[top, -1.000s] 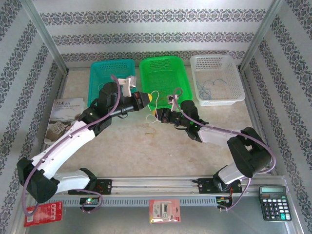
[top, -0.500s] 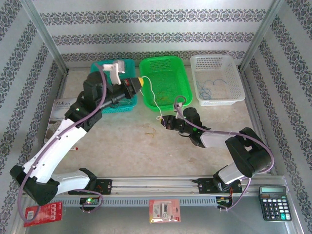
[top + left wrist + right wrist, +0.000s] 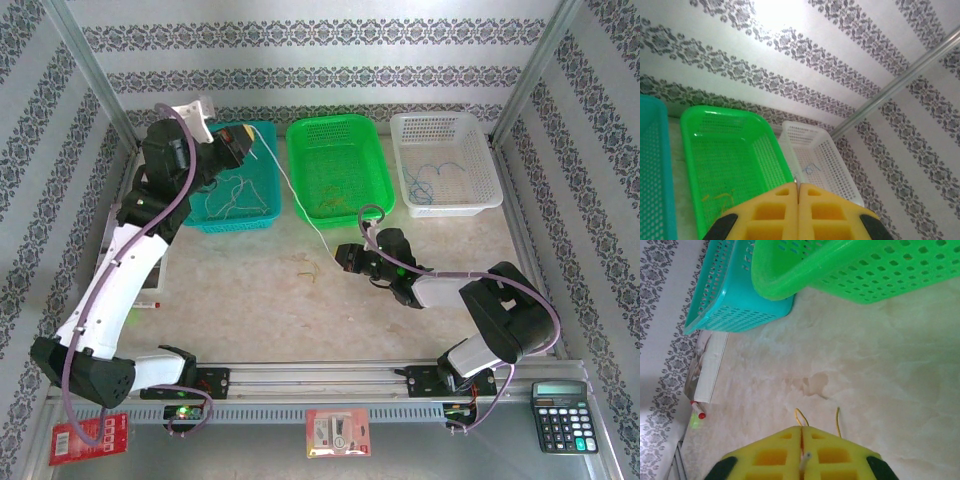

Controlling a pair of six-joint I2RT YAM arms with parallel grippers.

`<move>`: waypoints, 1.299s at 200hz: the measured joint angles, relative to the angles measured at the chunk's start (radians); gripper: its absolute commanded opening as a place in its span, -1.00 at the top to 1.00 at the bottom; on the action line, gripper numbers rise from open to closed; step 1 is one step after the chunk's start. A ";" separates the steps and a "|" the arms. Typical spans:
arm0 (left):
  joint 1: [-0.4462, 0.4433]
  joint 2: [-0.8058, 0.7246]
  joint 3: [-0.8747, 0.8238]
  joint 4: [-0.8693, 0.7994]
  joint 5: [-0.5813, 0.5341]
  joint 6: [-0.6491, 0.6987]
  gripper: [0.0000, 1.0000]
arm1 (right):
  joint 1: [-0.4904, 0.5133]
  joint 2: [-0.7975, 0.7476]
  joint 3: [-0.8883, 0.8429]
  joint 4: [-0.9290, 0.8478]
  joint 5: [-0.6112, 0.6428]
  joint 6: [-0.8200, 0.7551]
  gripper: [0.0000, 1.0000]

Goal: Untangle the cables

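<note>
- Two grippers share one white cord (image 3: pixel 318 230). It runs in a nearly straight slant from the left gripper (image 3: pixel 245 143), raised above the teal basket (image 3: pixel 240 226), down to the right gripper (image 3: pixel 345 258), low over the table (image 3: pixel 250 300).
- Left jaws are pressed together pad to pad in the left wrist view, and I judge them to be pinching the cord's upper end.
- Right jaws meet at a thin seam in the right wrist view, with the cord's pale tip poking out between them.
- One yellow cord (image 3: pixel 308 268) lies loose on the table just beside the right gripper and looks free of the white one.
- Elsewhere, cream cords (image 3: pixel 232 190) sit in the teal basket, an orange cord (image 3: pixel 330 205) in the green basket (image 3: pixel 345 217), and a blue cord (image 3: pixel 432 180) in the white basket (image 3: pixel 450 208).
- Step in hand, as I read it: the white cord has been pulled clear and is going to the teal basket.
- Next move: the right jaws need to let go so the left arm can lower the cord in. The trailing end must not drag the yellow cord along.
</note>
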 measured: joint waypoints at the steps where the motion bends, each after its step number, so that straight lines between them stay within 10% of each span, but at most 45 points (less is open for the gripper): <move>1: 0.002 0.001 0.001 0.000 0.000 0.000 1.00 | 0.001 0.000 0.000 0.000 0.000 0.004 0.42; 47: 0.049 0.031 0.067 0.001 0.000 0.028 1.00 | 0.018 -0.040 0.031 -0.050 0.011 -0.002 -0.04; 260: 0.185 0.164 0.042 0.078 -0.102 0.187 1.00 | 0.045 -0.327 0.033 -0.346 0.093 -0.133 -0.10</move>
